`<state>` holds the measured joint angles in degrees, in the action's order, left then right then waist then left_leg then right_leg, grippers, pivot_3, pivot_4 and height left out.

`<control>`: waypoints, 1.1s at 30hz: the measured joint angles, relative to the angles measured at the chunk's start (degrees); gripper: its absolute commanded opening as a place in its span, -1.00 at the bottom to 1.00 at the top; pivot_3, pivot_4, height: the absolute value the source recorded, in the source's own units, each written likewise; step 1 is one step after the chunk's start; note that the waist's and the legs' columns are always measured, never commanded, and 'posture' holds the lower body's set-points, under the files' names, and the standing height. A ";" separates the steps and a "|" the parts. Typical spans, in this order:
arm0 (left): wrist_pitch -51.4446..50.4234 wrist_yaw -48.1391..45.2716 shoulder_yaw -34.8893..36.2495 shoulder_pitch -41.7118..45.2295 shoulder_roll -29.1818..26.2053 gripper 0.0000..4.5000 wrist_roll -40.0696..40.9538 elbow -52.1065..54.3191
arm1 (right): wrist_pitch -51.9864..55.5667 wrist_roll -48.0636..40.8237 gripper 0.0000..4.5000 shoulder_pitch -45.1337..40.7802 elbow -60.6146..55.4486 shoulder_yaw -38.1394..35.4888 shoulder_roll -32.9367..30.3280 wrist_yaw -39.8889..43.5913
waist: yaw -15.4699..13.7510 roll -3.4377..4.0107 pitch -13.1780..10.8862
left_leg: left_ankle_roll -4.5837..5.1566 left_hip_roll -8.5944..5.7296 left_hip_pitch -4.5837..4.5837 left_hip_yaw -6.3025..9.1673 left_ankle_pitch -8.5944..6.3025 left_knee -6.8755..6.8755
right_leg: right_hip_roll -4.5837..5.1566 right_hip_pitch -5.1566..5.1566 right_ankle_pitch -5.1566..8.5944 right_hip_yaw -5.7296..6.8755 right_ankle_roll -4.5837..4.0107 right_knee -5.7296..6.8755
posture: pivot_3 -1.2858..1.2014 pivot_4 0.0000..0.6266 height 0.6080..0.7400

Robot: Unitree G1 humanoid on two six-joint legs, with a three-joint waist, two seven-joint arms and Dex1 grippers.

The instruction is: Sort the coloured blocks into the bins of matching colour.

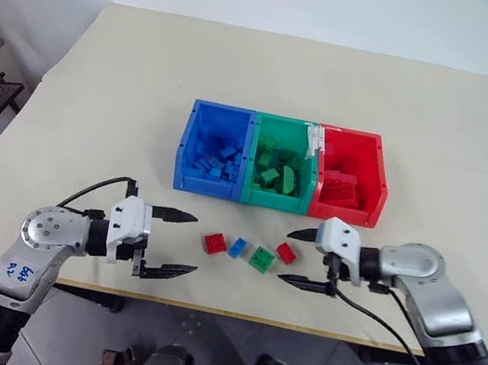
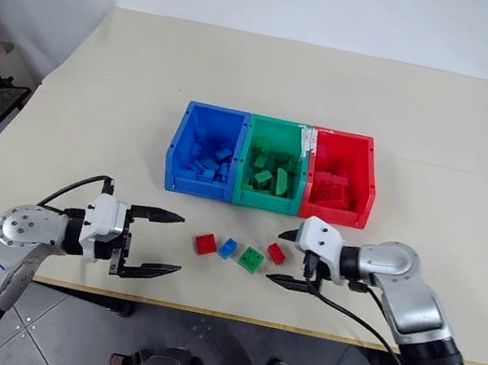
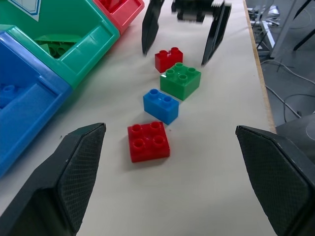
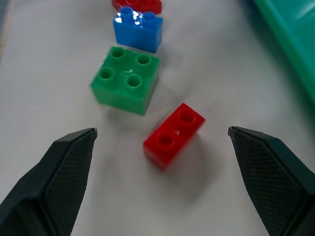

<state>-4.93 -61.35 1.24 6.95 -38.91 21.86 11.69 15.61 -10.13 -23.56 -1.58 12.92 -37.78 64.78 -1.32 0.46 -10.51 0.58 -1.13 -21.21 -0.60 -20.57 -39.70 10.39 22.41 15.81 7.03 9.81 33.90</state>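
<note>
Four loose blocks lie in a short row on the bench (image 1: 103, 73), just in front of the three bins: large red block (image 1: 213, 243), blue block (image 1: 237, 247), green block (image 1: 261, 259), small red block (image 1: 285, 252). Blue bin (image 1: 187, 149), green bin (image 1: 250, 160) and red bin (image 1: 379, 187) stand side by side, each already holding pieces of its own colour. Right pincer (image 1: 308, 259) jaws apart, empty, straddling the small red block without touching it. Left pincer (image 1: 168, 243) also apart, empty, aimed at the large red block from the other end of the row. Risks, as judged: the green block sits just beside the small red one, so a closing jaw could nudge or catch it; both pincers converge on one short row and could collide
</note>
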 measured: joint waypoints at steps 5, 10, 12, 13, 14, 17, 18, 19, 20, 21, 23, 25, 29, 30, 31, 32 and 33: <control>-0.42 0.93 0.39 -0.69 -0.61 1.00 -0.01 1.77 | -2.41 0.11 0.20 -0.01 1.12 0.10 -0.08 -0.21 | 0.06 0.00 0.00 | 0.00 0.00 0.02 -0.01 0.00 0.00 | -0.01 0.00 0.00 -0.01 0.00 0.01 | 0.03 -0.52 1.00; -0.68 1.71 0.84 -0.86 -1.19 1.00 -0.01 1.85 | -3.11 -0.01 -0.52 0.49 0.82 0.05 -0.92 0.40 | 0.06 0.00 0.00 | 0.00 0.00 0.03 -0.01 0.00 0.00 | -0.01 -0.01 0.00 -0.01 0.00 0.02 | 0.03 -0.52 1.00; -0.73 1.81 0.83 -0.72 -1.19 1.00 -0.01 1.85 | -3.11 -0.03 -0.84 0.49 0.82 -0.06 -1.07 0.38 | 0.06 0.00 0.00 | 0.00 0.00 0.03 -0.01 0.00 0.00 | -0.01 -0.01 0.00 -0.01 0.00 0.02 | 0.03 -0.52 1.00; -0.75 1.82 0.81 -0.60 -1.19 1.00 -0.01 1.85 | -3.08 -0.07 -0.96 0.52 0.78 -0.21 -1.25 0.31 | 0.05 0.00 0.00 | 0.00 0.00 0.03 -0.01 0.00 0.00 | -0.01 -0.01 0.00 -0.01 0.00 0.01 | 0.03 -0.52 1.00; -0.75 1.82 0.79 -0.43 -1.18 1.00 -0.01 1.85 | -3.05 -0.09 -0.98 0.61 0.68 -0.50 -1.53 0.14 | 0.01 0.00 0.00 | 0.00 0.00 0.02 -0.01 0.00 0.00 | -0.01 -0.01 0.00 -0.01 0.00 0.02 | 0.03 -0.52 1.00; -0.81 1.95 0.71 0.48 -0.88 1.00 0.02 1.79 | -1.62 -1.22 -0.98 1.48 0.21 -3.30 -2.18 -0.75 | -0.06 0.00 0.00 | 0.00 0.00 0.02 -0.01 0.00 0.00 | -0.01 -0.01 0.00 0.00 0.00 0.02 | 0.03 -0.52 1.00; -0.99 2.26 0.72 1.35 -0.27 1.00 0.20 1.61 | 0.11 -2.98 -0.98 1.71 -0.40 -5.36 -2.15 -1.70 | -0.04 0.00 0.00 | 0.00 0.00 0.01 -0.03 0.00 -0.01 | 0.00 -0.01 0.00 -0.01 0.00 0.00 | 0.03 -0.52 1.00; -1.17 2.58 0.72 1.92 0.09 1.00 0.32 1.57 | 1.03 -3.90 -0.98 1.50 -0.69 -6.83 -2.13 -2.32 | 0.01 0.00 0.00 | 0.00 0.00 0.01 -0.03 0.00 -0.01 | 0.00 -0.01 0.00 -0.01 0.00 0.01 | 0.03 -0.52 1.00; -1.40 2.88 0.71 2.50 0.34 1.00 0.40 1.50 | 2.33 -5.01 -0.98 1.24 -1.18 -8.76 -2.17 -3.06 | 0.06 0.00 0.00 | 0.00 0.01 0.02 -0.02 0.00 0.00 | -0.01 -0.01 0.00 -0.01 0.00 0.02 | 0.03 -0.52 1.00; -1.42 3.04 0.72 2.93 0.43 1.00 0.42 1.43 | 3.10 -5.76 -0.98 0.84 -1.61 -10.15 -2.55 -3.34 | 0.10 0.00 0.00 | 0.00 0.01 0.03 -0.02 0.00 0.01 | -0.02 0.00 0.00 -0.01 0.00 0.03 | 0.03 -0.52 1.00; -1.42 3.02 0.72 3.14 0.43 1.00 0.41 1.36 | 3.37 -6.16 -0.98 0.59 -2.45 -11.10 -3.32 -3.32 | 0.13 0.00 0.00 | -0.01 0.02 0.04 -0.02 0.00 0.05 | -0.02 0.01 0.00 0.00 0.00 0.02 | 0.03 -0.52 1.00; -1.42 2.99 0.62 3.17 0.46 1.00 0.40 1.07 | 4.81 -6.94 -0.83 0.59 -3.09 -10.96 -3.24 -3.34 | 0.23 0.00 0.00 | -0.01 0.02 0.04 -0.04 -0.01 0.06 | -0.03 0.02 0.00 0.00 0.00 0.01 | 0.03 -0.52 1.00; -1.40 3.00 0.57 3.29 0.49 1.00 0.37 0.85 | 10.53 -7.21 -0.28 -1.19 -4.35 -8.60 -2.80 -3.76 | 0.23 0.00 0.00 | -0.01 0.03 0.03 -0.03 -0.01 0.06 | -0.03 0.02 0.00 -0.01 0.00 0.02 | 0.03 -0.52 1.00; -1.39 3.00 0.54 3.39 0.53 1.00 0.35 0.85 | 12.19 -7.43 -0.14 -1.83 -5.19 -8.04 -2.12 -4.21 | 0.23 0.00 0.00 | -0.01 0.03 0.03 -0.02 -0.01 0.06 | -0.03 0.03 0.00 0.00 0.00 0.02 | 0.03 -0.52 1.00; -1.36 3.01 0.50 3.53 0.55 1.00 0.34 0.86 | 14.11 -7.74 0.01 -2.44 -6.05 -7.31 -1.48 -4.80 | 0.23 0.00 0.00 | -0.01 0.03 0.03 -0.02 -0.01 0.06 | -0.03 0.03 0.00 -0.01 0.00 0.02 | 0.03 -0.52 1.00; -1.35 3.05 0.51 3.56 0.55 1.00 0.32 0.85 | 16.09 -7.79 0.16 -2.80 -7.05 -6.51 -0.72 -5.76 | 0.26 0.00 0.00 | -0.01 0.03 0.03 -0.01 -0.01 0.06 | -0.03 0.03 0.00 0.00 0.00 0.03 | 0.03 -0.52 1.00; -1.35 3.07 0.50 3.56 0.56 1.00 0.30 0.85 | 17.75 -7.90 0.29 -2.86 -7.96 -5.73 0.23 -6.57 | 0.26 0.00 0.00 | -0.01 0.03 0.02 -0.01 -0.01 0.06 | -0.03 0.03 0.00 -0.01 0.00 0.03 | 0.03 -0.52 1.00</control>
<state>-6.28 -58.29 1.74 10.50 -38.35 22.16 12.54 33.37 -18.03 -26.42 -9.54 7.19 -37.55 58.21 -1.05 0.46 -10.50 0.57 -1.10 -21.19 -0.61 -20.57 -39.64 10.36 22.44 15.81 7.03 9.81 33.92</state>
